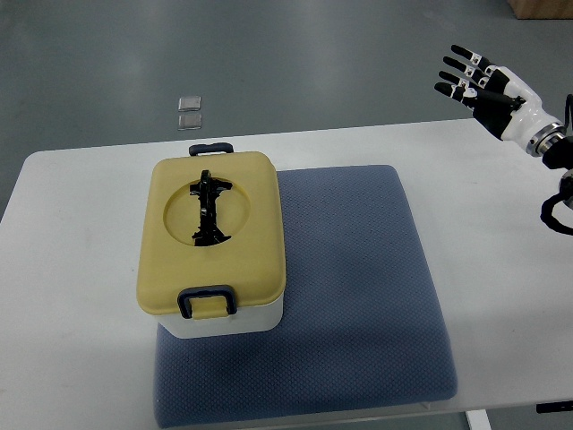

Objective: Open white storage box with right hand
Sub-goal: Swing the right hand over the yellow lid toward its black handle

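Observation:
The white storage box stands on the left part of a blue-grey mat. Its yellow lid is down, with a black folded handle in a round recess on top. A dark blue latch sits at the near edge and another latch at the far edge. My right hand hovers at the upper right, well away from the box and beyond the table's far edge, its fingers spread and holding nothing. The left arm does not show.
The mat lies on a white table whose far edge runs across the upper third of the picture. Two small clear squares lie on the grey floor beyond the table. A black cable loops at the right edge.

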You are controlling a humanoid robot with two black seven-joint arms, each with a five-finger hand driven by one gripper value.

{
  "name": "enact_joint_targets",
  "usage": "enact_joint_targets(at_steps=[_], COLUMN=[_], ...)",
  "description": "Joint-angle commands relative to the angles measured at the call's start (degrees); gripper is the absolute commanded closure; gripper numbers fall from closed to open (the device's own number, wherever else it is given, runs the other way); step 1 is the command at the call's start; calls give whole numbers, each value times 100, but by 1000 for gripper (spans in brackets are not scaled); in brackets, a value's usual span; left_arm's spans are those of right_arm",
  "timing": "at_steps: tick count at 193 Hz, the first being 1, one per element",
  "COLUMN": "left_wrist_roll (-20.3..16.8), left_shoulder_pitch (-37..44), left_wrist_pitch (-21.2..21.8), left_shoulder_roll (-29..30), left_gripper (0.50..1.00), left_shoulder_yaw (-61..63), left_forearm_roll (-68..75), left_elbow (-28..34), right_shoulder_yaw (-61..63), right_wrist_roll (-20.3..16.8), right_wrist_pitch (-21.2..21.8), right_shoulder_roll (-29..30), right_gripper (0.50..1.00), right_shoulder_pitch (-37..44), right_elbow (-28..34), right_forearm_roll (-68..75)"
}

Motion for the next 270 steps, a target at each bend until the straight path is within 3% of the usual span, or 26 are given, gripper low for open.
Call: enact_joint_targets(at_steps=[1,24,58,114,172,218,270], left_wrist_roll=[0,0,0,0,0,0,0], left_shoulder_pitch=[1,1,1,1,1,1,1], left_wrist_pitch=[-5,-5,4,-5,-5,4,4], left_shoulder_roll=[0,0,0,0,0,0,0], left_gripper=[500,500,500,500,500,500,500], left_shoulder_yaw=[0,0,0,0,0,0,0], left_forearm_roll=[0,0,0,0,0,0,0], left_elbow=[0,0,0,0,0,0,0], right_shoulder_yaw=[-2,-11,-28,-116,-116,-125,-485], right_wrist_roll=[43,130,570,746,1387,1607,1625], right_wrist_pitch=[129,138,200,982,1078,868,50], right_shoulder_roll=[-6,-59,-173,-200,117,688,1408], right_gripper=[568,570,570,570,572,572,574], right_shoulder_pitch=[48,268,778,2043,2246,2237,2351], right_elbow=[-12,-12,67,155,805,1034,1122], right_forearm_roll=[-21,-627,-2279,-3220,-5233,-6867,-8247])
